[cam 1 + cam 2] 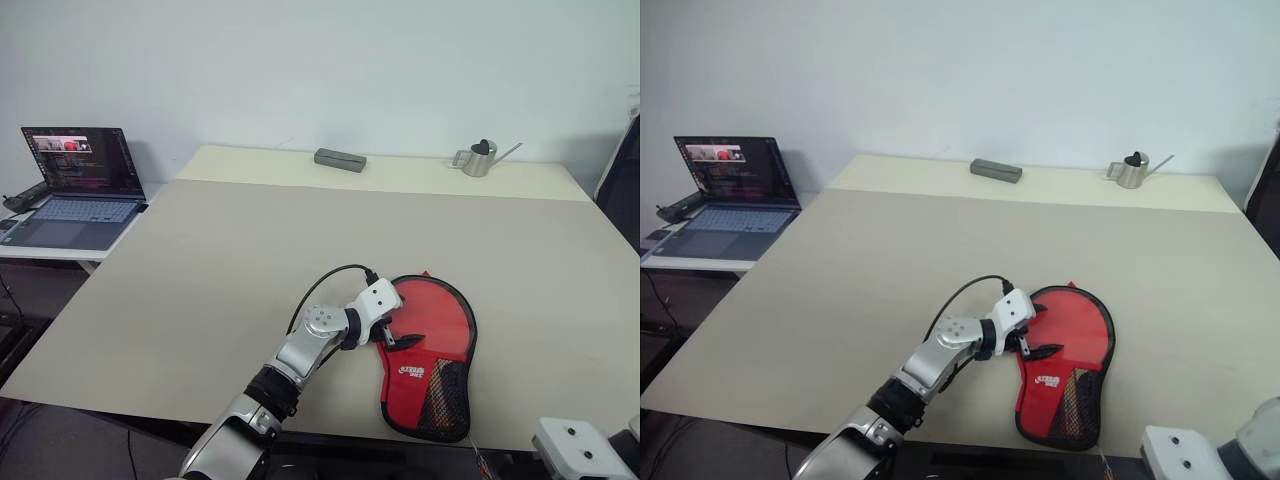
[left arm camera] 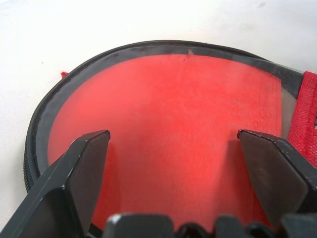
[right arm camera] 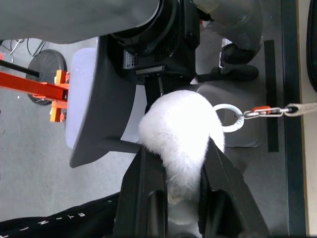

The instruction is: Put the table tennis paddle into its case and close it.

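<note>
Paddle's in the case, zip drawn round to its end

Left gripper (image 1: 392,333) hangs wide open over the case (image 1: 430,352) near the table's (image 1: 200,260) front edge; right gripper (image 3: 181,163) pinches a white fluffy ball (image 3: 181,131), pulling the case's zip by it.

Case (image 1: 432,345): red front, black rim, white logo, black mesh pocket. Table (image 1: 220,260): beige. Watering can (image 1: 480,158): silver. Box (image 1: 340,160): grey. Fluffy ball (image 3: 181,136): white.

The case (image 1: 430,360) lies near the table's (image 1: 200,270) front edge, the left gripper (image 1: 398,335) over it, box (image 1: 340,159) and watering can (image 1: 482,157) far behind, laptop (image 1: 75,190) off left.
</note>
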